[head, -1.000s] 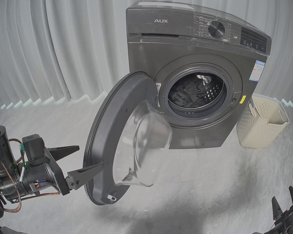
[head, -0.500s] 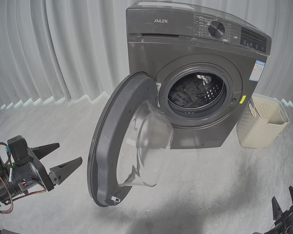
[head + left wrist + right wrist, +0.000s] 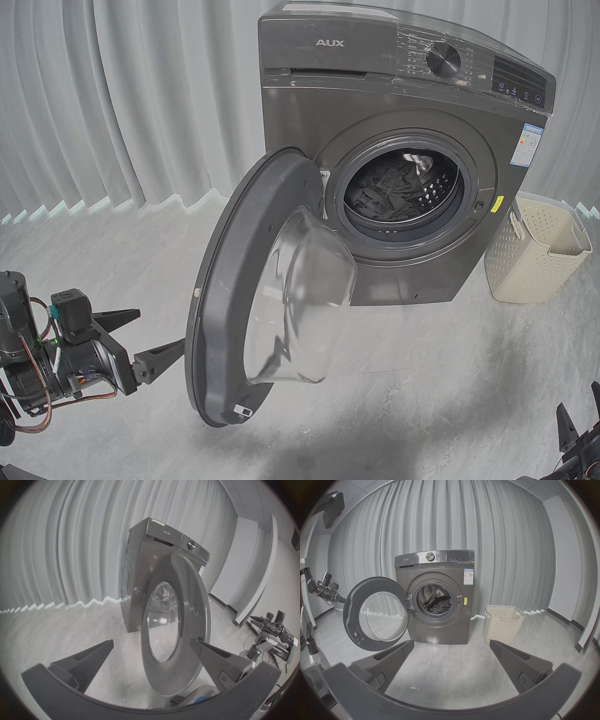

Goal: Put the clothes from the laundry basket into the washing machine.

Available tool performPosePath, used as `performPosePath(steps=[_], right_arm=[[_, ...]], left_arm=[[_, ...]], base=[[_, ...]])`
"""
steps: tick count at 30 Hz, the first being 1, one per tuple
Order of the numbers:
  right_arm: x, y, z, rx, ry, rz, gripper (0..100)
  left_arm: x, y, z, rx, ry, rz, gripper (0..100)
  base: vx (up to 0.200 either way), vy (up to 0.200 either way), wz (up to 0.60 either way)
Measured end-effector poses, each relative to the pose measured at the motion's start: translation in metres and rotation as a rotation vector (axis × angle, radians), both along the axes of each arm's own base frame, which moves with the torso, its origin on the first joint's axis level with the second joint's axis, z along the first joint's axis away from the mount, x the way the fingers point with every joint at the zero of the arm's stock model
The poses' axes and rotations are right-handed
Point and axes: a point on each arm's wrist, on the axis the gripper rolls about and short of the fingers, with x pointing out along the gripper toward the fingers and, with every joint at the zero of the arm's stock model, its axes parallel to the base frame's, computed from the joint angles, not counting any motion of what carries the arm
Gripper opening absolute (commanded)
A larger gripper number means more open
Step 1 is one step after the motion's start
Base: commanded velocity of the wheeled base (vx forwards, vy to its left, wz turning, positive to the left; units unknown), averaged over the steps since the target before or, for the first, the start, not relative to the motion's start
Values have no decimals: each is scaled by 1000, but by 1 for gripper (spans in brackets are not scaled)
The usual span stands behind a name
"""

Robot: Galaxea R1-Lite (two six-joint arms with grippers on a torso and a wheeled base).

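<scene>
The grey washing machine (image 3: 400,94) stands with its round door (image 3: 231,281) swung wide open to its left. Dark clothes (image 3: 384,187) lie in the drum, which also appear in the right wrist view (image 3: 439,605). The beige laundry basket (image 3: 537,250) sits on the floor to the right of the machine, and it looks empty in the right wrist view (image 3: 503,623). My left gripper (image 3: 161,326) is open, low at the left, with one fingertip at the door's outer rim. In the left wrist view the door (image 3: 187,583) stands at a slant between the open fingers (image 3: 93,655). My right gripper (image 3: 450,642) is open and empty, low at the front right.
Pale curtains (image 3: 125,94) hang behind the machine. Grey floor (image 3: 406,387) lies bare in front of the machine and between the door and the basket.
My left gripper drew back to the left from the door, then came in again to its rim. The door has swung slightly toward the machine. The right arm has not moved.
</scene>
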Motion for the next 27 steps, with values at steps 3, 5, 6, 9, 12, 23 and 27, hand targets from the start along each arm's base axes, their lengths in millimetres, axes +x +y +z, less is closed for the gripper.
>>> performPosePath(steps=[3,5,6,9,12,23,27], right_arm=[[0,0,0,0,0,0,100],[0,0,0,0,0,0,100],[0,0,0,0,0,0,100],[0,0,0,0,0,0,100],[0,0,0,0,0,0,100],[0,0,0,0,0,0,100],[0,0,0,0,0,0,100]], left_arm=[[3,-9,0,4,9,-37,100],[6,-15,2,4,10,-58,100],[7,-17,2,5,10,-65,100],[12,-24,2,10,16,-80,100],[18,-33,2,20,27,-92,100],[49,-75,1,-10,-90,-60,100],[58,-94,-2,-40,-75,-53,100]], base=[[0,0,0],[0,0,0],[0,0,0],[0,0,0],[0,0,0],[0,0,0],[0,0,0]])
